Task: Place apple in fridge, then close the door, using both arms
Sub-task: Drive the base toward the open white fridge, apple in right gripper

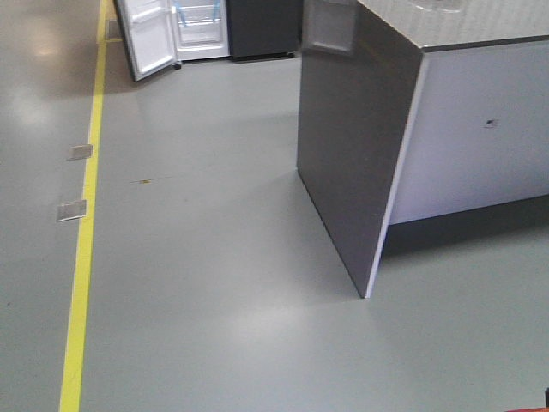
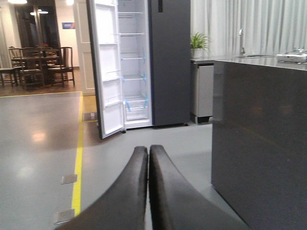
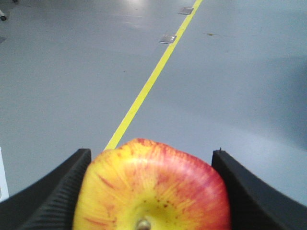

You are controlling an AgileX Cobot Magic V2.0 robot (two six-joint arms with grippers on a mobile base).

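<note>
The apple [image 3: 153, 187], red with yellow patches and stem end facing the camera, fills the bottom of the right wrist view, and my right gripper [image 3: 152, 163] is shut on it with a black finger on each side. Well ahead across the floor stands the fridge [image 2: 168, 62], dark grey outside and white inside, its shelves marked with blue tape. Its door [image 2: 106, 72] is swung wide open to the left, showing the white lining. The front view catches the fridge [image 1: 202, 30] and door [image 1: 150, 39] at the top left. My left gripper [image 2: 148, 149] is shut with nothing in it, pointing toward the fridge.
A dark grey counter [image 1: 352, 146] with a white side panel stands close on the right [image 2: 259, 143]. A yellow floor line [image 1: 86, 232] with small metal floor plates [image 1: 72, 210] runs along the left. Chairs and a table [image 2: 38, 64] stand far left beyond the fridge.
</note>
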